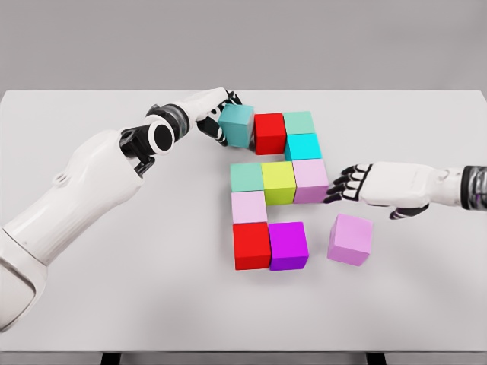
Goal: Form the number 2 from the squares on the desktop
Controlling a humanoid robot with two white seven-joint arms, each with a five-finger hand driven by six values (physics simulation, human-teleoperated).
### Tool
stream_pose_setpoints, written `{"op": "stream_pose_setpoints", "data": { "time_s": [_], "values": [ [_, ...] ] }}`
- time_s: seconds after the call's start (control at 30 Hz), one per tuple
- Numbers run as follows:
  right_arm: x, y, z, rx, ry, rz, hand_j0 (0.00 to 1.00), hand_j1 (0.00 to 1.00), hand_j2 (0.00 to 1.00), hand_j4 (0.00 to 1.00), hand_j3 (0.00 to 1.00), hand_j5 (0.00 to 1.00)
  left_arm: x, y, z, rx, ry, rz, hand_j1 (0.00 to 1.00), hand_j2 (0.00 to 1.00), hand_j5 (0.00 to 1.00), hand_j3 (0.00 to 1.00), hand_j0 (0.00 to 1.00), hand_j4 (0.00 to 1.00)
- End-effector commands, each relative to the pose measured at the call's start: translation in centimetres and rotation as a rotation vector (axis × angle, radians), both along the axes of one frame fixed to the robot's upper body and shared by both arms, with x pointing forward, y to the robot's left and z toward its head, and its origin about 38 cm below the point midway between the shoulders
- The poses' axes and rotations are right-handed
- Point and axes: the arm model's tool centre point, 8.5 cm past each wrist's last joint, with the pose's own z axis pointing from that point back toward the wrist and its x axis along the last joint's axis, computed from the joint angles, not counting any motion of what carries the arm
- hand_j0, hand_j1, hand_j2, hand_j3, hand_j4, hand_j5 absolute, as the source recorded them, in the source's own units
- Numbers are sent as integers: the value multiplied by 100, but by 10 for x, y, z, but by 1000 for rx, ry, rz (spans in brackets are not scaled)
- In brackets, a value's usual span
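Observation:
Coloured cubes lie in a partial figure on the white table (114, 304). My left hand (217, 114) is shut on a teal cube (237, 125), held against the red cube (270, 132) of the top row, which ends in a green cube (299, 122). Below that sit a cyan cube (303, 146), then a row of mint (246, 176), yellow-green (278, 181) and pale lilac (310, 181) cubes. A pink cube (249, 206), a red cube (252, 245) and a purple cube (288, 245) follow. A loose lilac cube (351, 239) lies apart at the right. My right hand (344, 184) hovers open beside the pale lilac cube.
The table's front edge runs along the bottom of the head view. Bare tabletop stretches to the left of the cubes and along the far side.

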Motion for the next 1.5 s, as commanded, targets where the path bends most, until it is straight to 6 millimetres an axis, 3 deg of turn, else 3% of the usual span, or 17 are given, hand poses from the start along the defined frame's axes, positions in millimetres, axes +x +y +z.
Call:
{"op": "stream_pose_setpoints", "data": {
  "time_s": [0.0,0.1,0.27,0.47,0.53,0.7,1.0,1.37,1.47],
  "values": [
    [3,-9,4,-4,-6,-26,100,100,100,100,100,100,0,0,0,1,-2,0,70,70,70,70,70,70],
    [19,-39,15,6,-34,-131,100,100,100,100,100,100,0,0,0,1,-2,0,70,70,70,70,70,70],
    [26,-61,7,-12,-12,-201,100,100,100,100,100,100,0,0,1,2,-4,-2,70,70,70,70,70,70],
    [11,-84,-9,-103,30,-231,100,100,100,100,100,100,0,0,1,2,-4,-2,72,72,72,72,72,72],
    [4,-92,-11,-130,45,-238,100,100,100,100,100,100,0,0,-1,1,-1,0,79,79,79,79,79,79],
    [-15,-71,-18,-135,61,-156,100,100,100,100,100,100,0,1,-1,1,0,1,94,94,94,94,94,94],
    [-28,-56,-21,-136,73,-99,100,100,100,100,100,100,0,5,2,3,-5,-1,100,100,100,100,100,100],
    [-25,-40,-12,-40,77,-78,100,100,100,100,100,100,-3,105,23,21,-126,-136,100,100,100,100,100,100],
    [-21,-35,-8,-7,68,-72,100,100,100,100,100,100,-16,104,0,109,-88,-213,100,100,100,100,100,100]
  ]
}}
